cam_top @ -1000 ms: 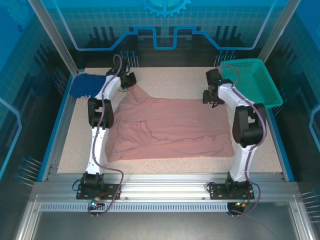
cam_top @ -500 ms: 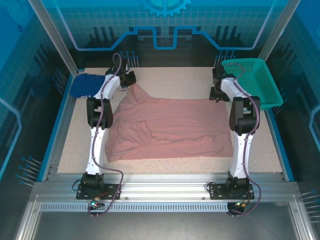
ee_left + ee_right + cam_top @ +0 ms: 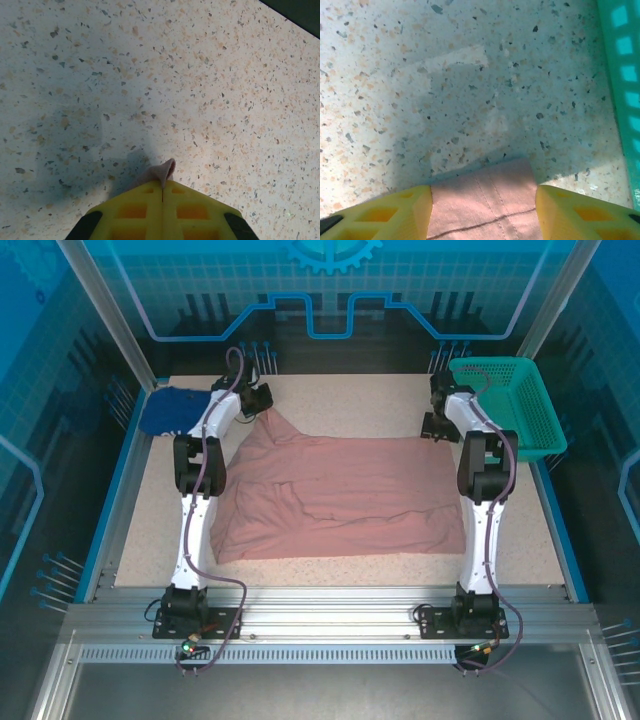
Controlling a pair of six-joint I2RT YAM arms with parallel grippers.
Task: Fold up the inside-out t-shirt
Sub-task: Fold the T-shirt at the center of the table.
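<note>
stage: early, no fold made yet | t-shirt (image 3: 340, 495): spread on desk (image 3: 360, 400), wrinkled | left hand (image 3: 162, 186): clamped on far-left corner | right hand (image 3: 484, 197): fingers apart, straddling far-right corner | to do: every fold

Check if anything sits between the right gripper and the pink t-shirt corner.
Nothing visible does. The right gripper has open fingers either side of the t-shirt corner on the table; the green basket stands off to its right.
</note>
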